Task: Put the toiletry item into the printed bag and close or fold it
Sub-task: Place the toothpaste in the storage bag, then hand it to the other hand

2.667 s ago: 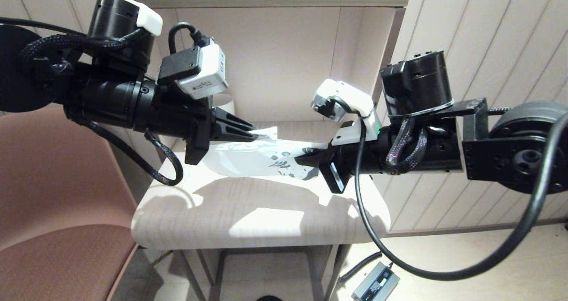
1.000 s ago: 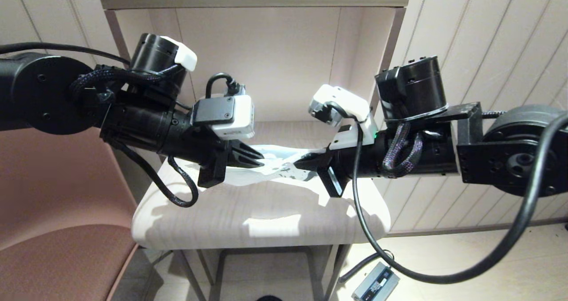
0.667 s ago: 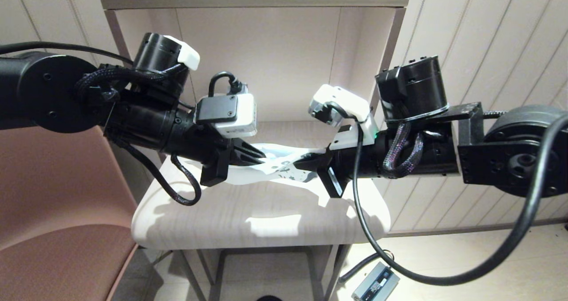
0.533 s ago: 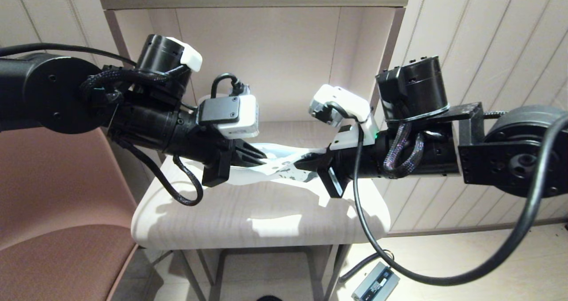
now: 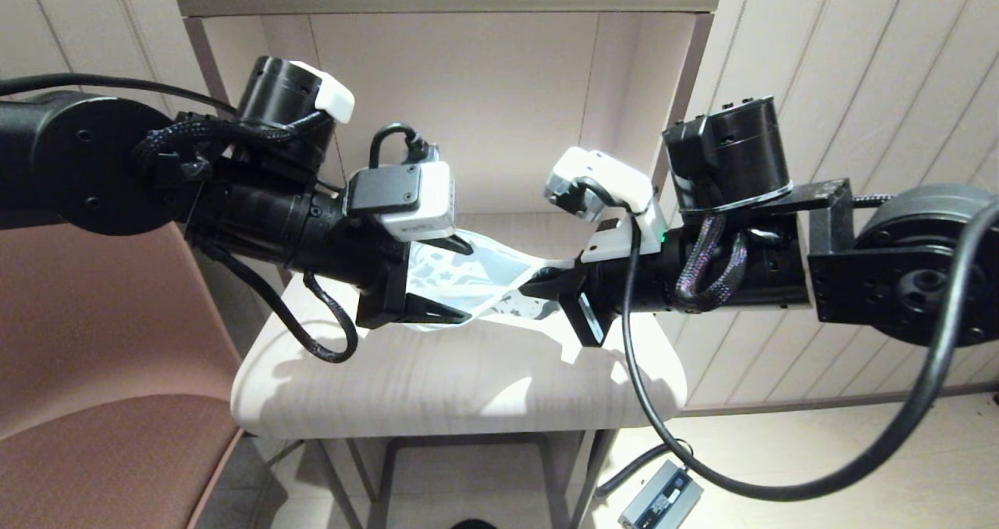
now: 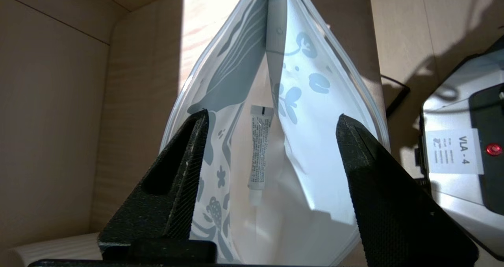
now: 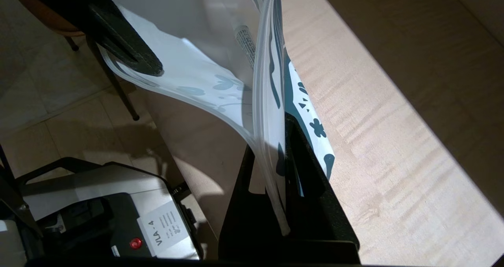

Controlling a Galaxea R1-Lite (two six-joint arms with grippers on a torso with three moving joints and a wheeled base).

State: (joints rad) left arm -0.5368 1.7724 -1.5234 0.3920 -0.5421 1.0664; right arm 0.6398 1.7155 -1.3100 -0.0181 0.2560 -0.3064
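**Bag held at one end, tube already inside**

The bag (image 5: 476, 279) is held in the air above the table (image 5: 437, 381), between the two arms. The right gripper (image 5: 546, 285) is clamped on the printed end of it; in the right wrist view the jaws are seen pressed together with the film (image 7: 271, 101) pinched between them. The left gripper (image 5: 437, 279) is spread wide, one finger (image 6: 173, 176) at each side of the bag, and nothing is gripped by it. Whether the fingers touch the film cannot be told for sure.

The tube (image 6: 259, 152), a slim white stick with fine print, is seen through the open mouth of the bag in the left wrist view. It lies inside the bag, loose, near the middle.

The bag is judged to be light, thin and limp: it bows and folds under its own slack, and the smooth film is likely to slip if only lightly pinched. A hold is best taken on the stiffer border, at the zip strip or the welded seam, rather than on the soft middle. The tube is light and free to slide, so the open edge should be kept from tipping downward until it is pressed shut or folded over. The closing is judged not yet done.
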